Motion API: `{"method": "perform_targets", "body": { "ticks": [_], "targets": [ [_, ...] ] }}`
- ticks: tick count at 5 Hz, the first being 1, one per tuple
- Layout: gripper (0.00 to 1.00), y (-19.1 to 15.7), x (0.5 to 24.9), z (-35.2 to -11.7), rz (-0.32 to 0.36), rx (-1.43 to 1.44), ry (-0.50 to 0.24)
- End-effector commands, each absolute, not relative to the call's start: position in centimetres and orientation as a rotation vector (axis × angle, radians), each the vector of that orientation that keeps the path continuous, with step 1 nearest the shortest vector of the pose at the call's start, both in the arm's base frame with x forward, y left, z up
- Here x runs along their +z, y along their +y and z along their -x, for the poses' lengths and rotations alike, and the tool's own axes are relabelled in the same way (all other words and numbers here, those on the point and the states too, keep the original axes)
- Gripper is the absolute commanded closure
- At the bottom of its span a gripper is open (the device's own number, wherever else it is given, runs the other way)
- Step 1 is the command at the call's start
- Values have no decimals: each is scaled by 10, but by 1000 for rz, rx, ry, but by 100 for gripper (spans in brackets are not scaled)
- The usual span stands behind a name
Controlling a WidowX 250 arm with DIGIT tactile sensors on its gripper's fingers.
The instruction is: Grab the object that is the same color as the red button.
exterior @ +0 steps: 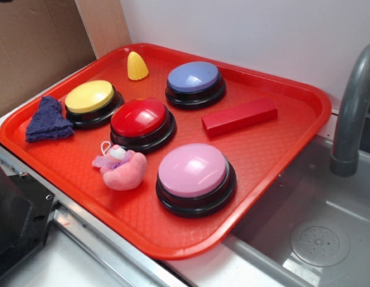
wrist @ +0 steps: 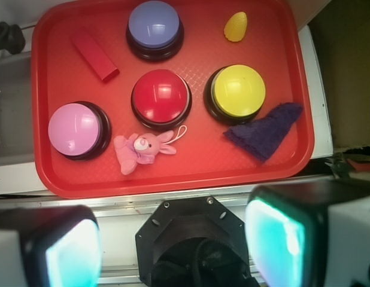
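The long red block (exterior: pixel 239 116) lies flat on the red tray (exterior: pixel 281 161), right of the red button (exterior: pixel 139 117). In the wrist view the block (wrist: pixel 94 53) is at the tray's upper left and the red button (wrist: pixel 160 94) sits in the middle. My gripper (wrist: pixel 173 248) is open and empty, high above the counter in front of the tray's near edge, far from the block. Its two teal-padded fingers (wrist: pixel 71 254) stand wide apart. The gripper does not show in the exterior view.
On the tray are also a blue button (exterior: pixel 193 78), yellow button (exterior: pixel 89 96), pink button (exterior: pixel 192 170), yellow corn toy (exterior: pixel 136 66), purple cloth (exterior: pixel 48 118) and pink plush rabbit (exterior: pixel 120 167). A grey faucet (exterior: pixel 352 107) and sink (exterior: pixel 305 227) lie right. A black robot base (wrist: pixel 194 239) sits under the gripper.
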State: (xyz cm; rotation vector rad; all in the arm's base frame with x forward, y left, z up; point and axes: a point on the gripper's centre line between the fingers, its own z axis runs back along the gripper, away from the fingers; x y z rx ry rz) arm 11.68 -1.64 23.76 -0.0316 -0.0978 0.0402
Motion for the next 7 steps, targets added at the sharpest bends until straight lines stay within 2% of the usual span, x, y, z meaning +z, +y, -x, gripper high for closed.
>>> {"method": "perform_targets", "body": {
  "ticks": [1,3,4,5,6,7],
  "targets": [
    [0,-16,238,-117,32,40,-98],
    [0,-39,228,-174,29,-94,-156],
    [0,-52,210,-198,37,-148,-178],
    [0,-66,177,-218,-34,-201,-180],
    [0,-80,137,-239,-50,-263,-171],
    [0,-83,113,-255,-66,-282,-147]
  ]
}}
